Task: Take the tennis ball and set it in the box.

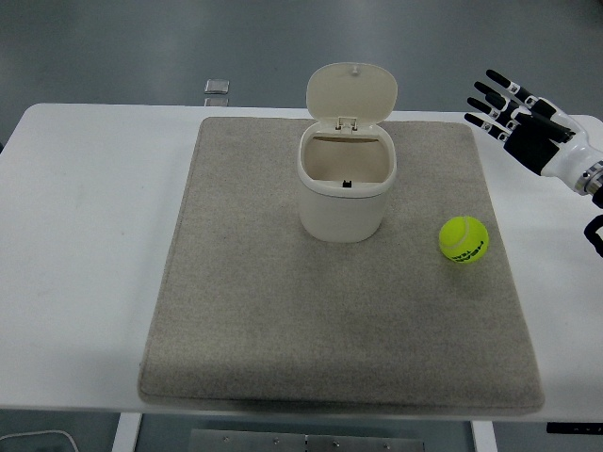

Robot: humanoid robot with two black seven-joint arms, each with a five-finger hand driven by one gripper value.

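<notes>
Our right hand (513, 108) hung open, fingers spread, above the surface's (85, 217) far right corner, well apart from the tennis ball (464, 239), which lay on the grey mat (245, 320) to the right of the open-lidded box (344, 193). We judged a careless touch could roll the ball off the mat, since nothing blocked it
</notes>
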